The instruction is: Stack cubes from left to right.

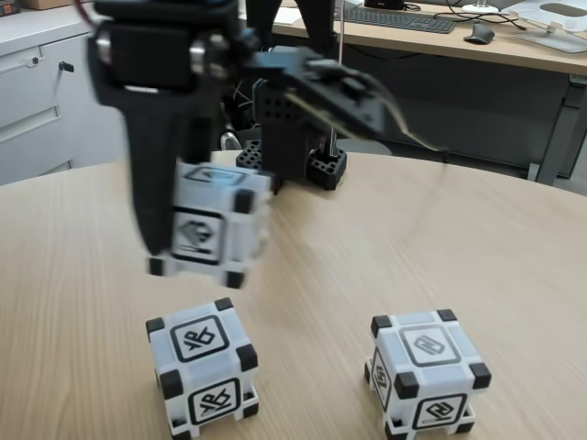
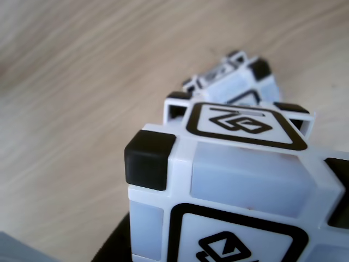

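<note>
In the fixed view my gripper (image 1: 197, 234) is clamped on one cube (image 1: 213, 223), holding it clear of the round wooden table (image 1: 413, 229) in the left half of the frame. A second cube (image 1: 204, 369) sits at lower left, almost straight below; a third (image 1: 426, 382) rests at lower right. Which one is my target I can't say. I'd square the carried cube's edges over it, descend slowly, and let go only once it sits flat.
</note>
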`<state>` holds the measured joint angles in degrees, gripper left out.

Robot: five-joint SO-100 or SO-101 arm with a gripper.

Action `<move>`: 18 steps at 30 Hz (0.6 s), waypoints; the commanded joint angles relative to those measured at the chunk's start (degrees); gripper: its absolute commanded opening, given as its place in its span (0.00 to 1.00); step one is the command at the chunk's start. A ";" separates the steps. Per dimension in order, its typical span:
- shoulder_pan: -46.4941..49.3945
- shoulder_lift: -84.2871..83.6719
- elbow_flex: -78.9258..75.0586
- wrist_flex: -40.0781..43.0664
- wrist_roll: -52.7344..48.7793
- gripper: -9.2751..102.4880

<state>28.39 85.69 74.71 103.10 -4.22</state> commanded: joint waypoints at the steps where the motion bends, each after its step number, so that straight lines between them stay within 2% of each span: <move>1: 2.72 2.99 -0.79 -0.79 -1.67 0.13; 18: 2.99 2.81 -1.41 -0.97 -4.13 0.12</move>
<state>30.85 85.69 74.71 102.74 -8.09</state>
